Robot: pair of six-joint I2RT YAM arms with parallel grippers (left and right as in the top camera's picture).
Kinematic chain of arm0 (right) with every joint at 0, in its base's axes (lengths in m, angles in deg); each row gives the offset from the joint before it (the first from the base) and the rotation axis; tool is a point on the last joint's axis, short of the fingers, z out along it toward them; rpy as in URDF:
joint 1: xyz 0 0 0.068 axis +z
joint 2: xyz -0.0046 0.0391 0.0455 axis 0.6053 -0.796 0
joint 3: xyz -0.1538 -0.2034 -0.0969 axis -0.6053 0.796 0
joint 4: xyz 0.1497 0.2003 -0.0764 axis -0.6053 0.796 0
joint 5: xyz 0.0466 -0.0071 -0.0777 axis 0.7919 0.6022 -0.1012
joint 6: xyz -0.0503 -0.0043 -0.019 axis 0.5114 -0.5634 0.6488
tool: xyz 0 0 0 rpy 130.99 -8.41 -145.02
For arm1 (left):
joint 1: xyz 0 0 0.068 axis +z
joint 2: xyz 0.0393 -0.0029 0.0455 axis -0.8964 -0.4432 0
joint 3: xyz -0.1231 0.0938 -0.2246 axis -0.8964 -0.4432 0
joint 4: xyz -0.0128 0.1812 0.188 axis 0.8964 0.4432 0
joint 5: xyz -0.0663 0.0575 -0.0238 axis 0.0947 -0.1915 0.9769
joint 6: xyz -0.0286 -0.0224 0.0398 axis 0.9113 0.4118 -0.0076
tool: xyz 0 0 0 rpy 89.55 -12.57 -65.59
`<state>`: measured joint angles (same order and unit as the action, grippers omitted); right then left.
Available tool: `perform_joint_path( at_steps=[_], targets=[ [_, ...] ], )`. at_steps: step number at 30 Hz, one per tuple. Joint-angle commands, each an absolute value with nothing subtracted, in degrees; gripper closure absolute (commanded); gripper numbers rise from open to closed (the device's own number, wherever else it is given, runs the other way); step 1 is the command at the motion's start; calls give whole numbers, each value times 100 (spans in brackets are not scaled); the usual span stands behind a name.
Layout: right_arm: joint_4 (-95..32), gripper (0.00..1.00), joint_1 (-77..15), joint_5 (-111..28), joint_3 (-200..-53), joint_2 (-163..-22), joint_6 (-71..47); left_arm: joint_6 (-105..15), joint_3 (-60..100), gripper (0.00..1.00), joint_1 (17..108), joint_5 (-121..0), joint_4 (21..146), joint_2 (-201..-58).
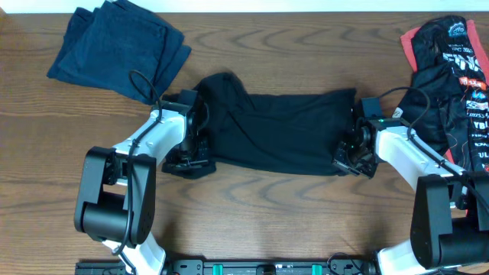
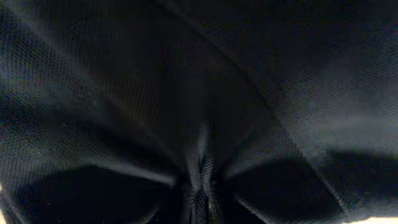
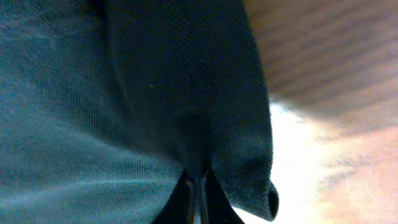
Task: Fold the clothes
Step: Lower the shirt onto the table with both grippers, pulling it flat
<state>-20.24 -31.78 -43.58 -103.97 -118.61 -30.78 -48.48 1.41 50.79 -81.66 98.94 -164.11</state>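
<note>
A plain black shirt (image 1: 279, 130) lies stretched sideways across the middle of the wooden table. My left gripper (image 1: 200, 149) is shut on its left end, and in the left wrist view the black cloth (image 2: 199, 93) fills the frame, pinched into a ridge (image 2: 200, 186) between the jaws. My right gripper (image 1: 345, 151) is shut on the shirt's right edge. In the right wrist view the fabric (image 3: 124, 112) bunches into the closed jaws (image 3: 198, 193), with its hem hanging loose at the right. Another garment (image 1: 451, 69), black with pink-red trim and white lettering, lies at the far right.
A folded dark blue cloth (image 1: 118, 50) sits at the back left corner. The bare wooden table (image 1: 275, 214) stretches in front of the shirt, between the two arm bases. The lettered garment lies close behind my right arm (image 1: 412, 153).
</note>
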Motion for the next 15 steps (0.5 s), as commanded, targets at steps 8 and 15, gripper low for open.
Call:
perform_joint_path(
  at_steps=[8, 15],
  targets=[
    [-1600, 98, -3589, -4780, -10349, -11968, -3342, -4835, 49, 94, 5070, -7637, 11184, -16610],
    [-1296, 99, -3805, -4784, -10355, -11946, -3502, -4837, 49, 94, 5072, -7527, 11763, -16568]
  ],
)
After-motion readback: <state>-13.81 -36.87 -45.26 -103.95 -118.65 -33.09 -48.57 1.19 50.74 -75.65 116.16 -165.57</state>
